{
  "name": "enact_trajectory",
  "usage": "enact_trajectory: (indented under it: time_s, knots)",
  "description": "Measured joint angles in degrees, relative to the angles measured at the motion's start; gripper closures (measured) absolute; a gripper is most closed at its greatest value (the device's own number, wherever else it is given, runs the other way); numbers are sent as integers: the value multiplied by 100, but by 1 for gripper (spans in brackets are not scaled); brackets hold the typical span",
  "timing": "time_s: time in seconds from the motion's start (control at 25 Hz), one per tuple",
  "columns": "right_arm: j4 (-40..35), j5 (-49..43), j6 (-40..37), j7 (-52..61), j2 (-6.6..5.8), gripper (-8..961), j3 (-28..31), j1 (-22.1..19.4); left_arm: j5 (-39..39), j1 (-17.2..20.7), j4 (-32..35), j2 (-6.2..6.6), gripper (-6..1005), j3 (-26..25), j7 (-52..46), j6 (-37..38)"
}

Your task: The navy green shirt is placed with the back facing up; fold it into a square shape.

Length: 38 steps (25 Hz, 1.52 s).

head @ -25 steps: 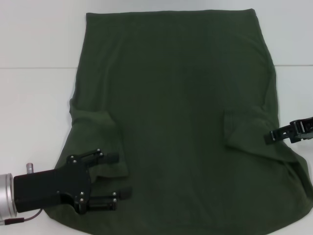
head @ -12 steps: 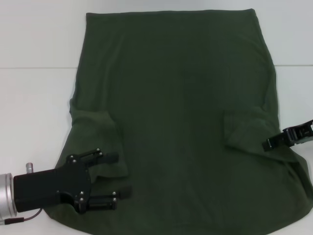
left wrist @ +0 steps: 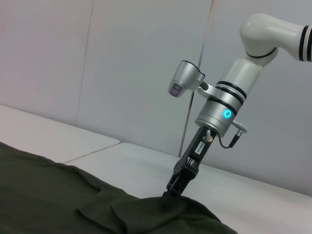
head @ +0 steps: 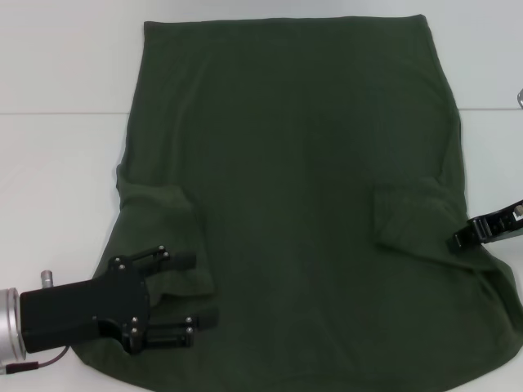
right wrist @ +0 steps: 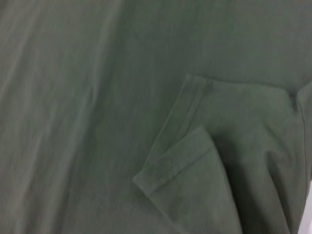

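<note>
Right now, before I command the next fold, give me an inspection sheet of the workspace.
Surface: white table, bare around the cloth.
Job's things: navy green shirt spread flat, plain side up, both sleeves folded inward over the body.
Clutter: nothing seen.
Grippers: left gripper open over the shirt's near left corner, by the folded sleeve; right gripper at the shirt's right edge, tip down on the cloth.
Cables: thin red lead at the left wrist.
Surroundings: plain grey wall panels.

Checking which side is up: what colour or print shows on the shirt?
Plain dark olive green shirt, no print showing; clearest in the head view.
</note>
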Motion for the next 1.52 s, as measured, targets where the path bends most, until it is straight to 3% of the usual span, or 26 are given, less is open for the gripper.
enact_trajectory:
  time_s: [0.2, 0.52, 0.76, 1.16, 1.52]
  knots:
    - [1, 0, 4, -17, 3, 732, 6, -1, 0, 0, -2, 0, 106, 1, -1, 3]
    - [-42, 22, -27, -78, 3, 923, 14, -7, 0, 0, -2, 0, 106, 1, -1, 5]
    - [-101, 50, -305, -575, 4, 921, 94, -7, 0, 0, 4, 0, 106, 1, -1, 1]
    - [-273, 53, -643, -1375, 134, 918, 56, -20, 0, 0, -8, 0, 106, -87, -1, -38]
    - [-298, 29, -799, -1807, 144, 899, 37, -27, 0, 0, -11, 0, 106, -148, -1, -71]
